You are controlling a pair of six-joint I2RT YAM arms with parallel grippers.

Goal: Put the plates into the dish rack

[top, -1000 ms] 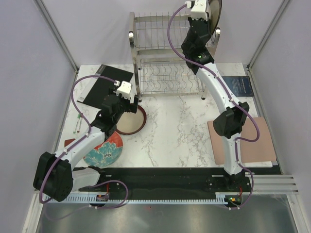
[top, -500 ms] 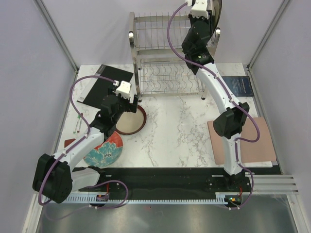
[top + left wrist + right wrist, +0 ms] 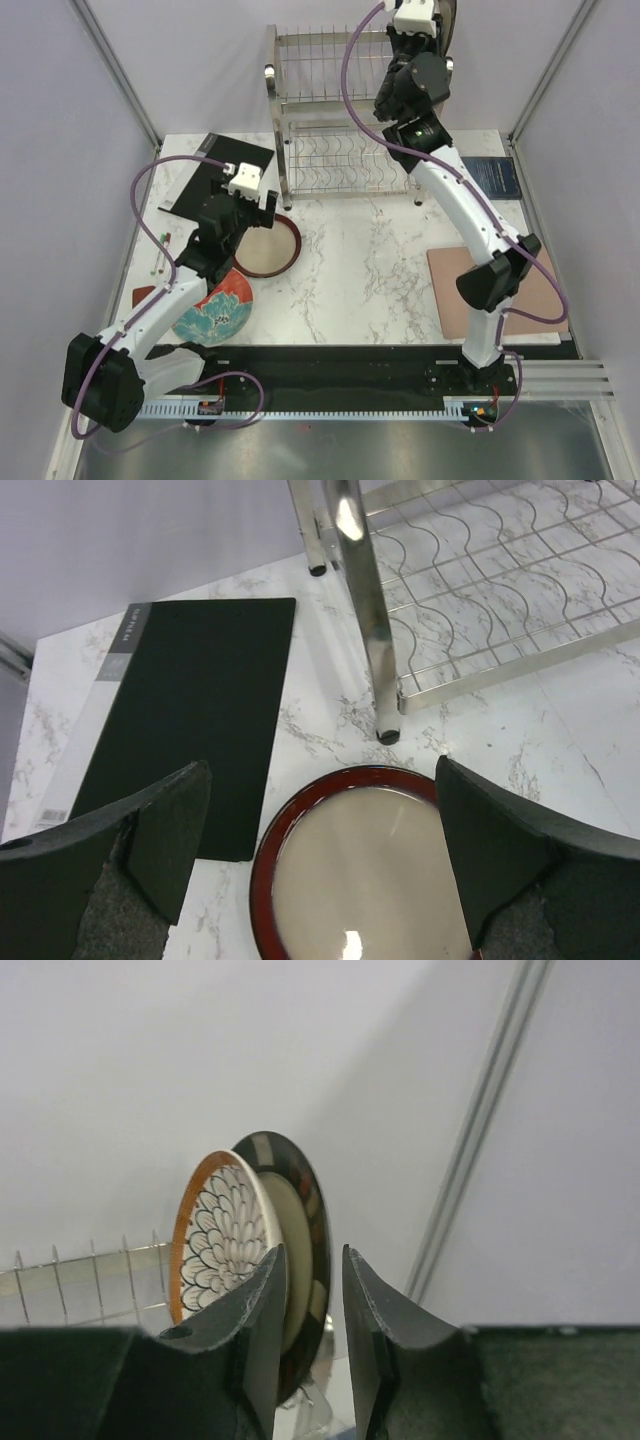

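The dish rack [image 3: 345, 110] stands at the back of the table. Two plates stand upright in its top tier at the right end: the brown one with white petals [image 3: 215, 1235] and, behind it, the black-checked one [image 3: 300, 1185]. My right gripper [image 3: 312, 1305] is open just in front of them, its narrow gap empty. The dark-red-rimmed plate [image 3: 360, 880] lies flat on the table near a rack post [image 3: 365, 610]. My left gripper [image 3: 325, 860] hovers wide open over that plate. The red plate with teal flowers [image 3: 215, 312] lies partly under the left arm.
A black folder [image 3: 215, 180] lies left of the rack. A pink mat [image 3: 500, 290] and a dark blue booklet [image 3: 497, 177] are on the right side. Two pens [image 3: 160, 255] lie near the left wall. Side walls close in the table.
My right gripper has opened and let go of the black-checked plate, which now stands in the rack. The right elbow swung rightward. My left gripper shifted slightly back and left.
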